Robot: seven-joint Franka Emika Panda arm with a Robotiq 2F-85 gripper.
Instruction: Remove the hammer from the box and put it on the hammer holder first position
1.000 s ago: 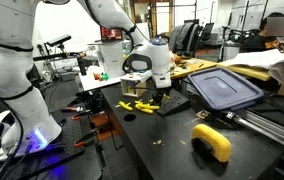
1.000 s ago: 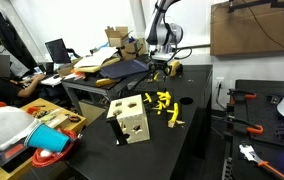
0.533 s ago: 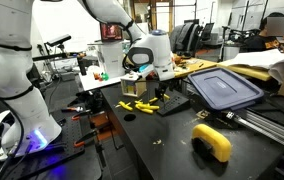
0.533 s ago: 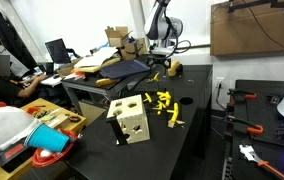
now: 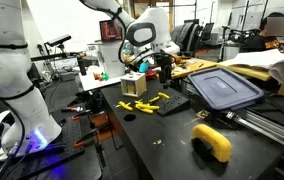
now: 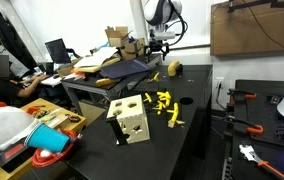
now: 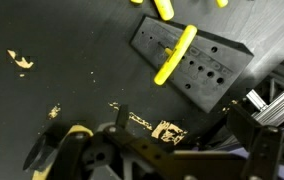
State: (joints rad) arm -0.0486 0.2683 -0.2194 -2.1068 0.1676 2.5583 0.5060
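In an exterior view the tan box point(image 6: 132, 120) stands nearest you, on the counter point(image 6: 197, 140) at the lower middle of the frame. Past it, beside loose yellow tools point(image 6: 165, 104), the hammer stands in the dark holder point(image 7: 207, 65), outside the box. Farther back, your fingers point(image 7: 264, 140) hang high above the counter, spread apart and holding nothing. The blue-grey lid point(image 5: 222, 88) lies flat, left of centre.
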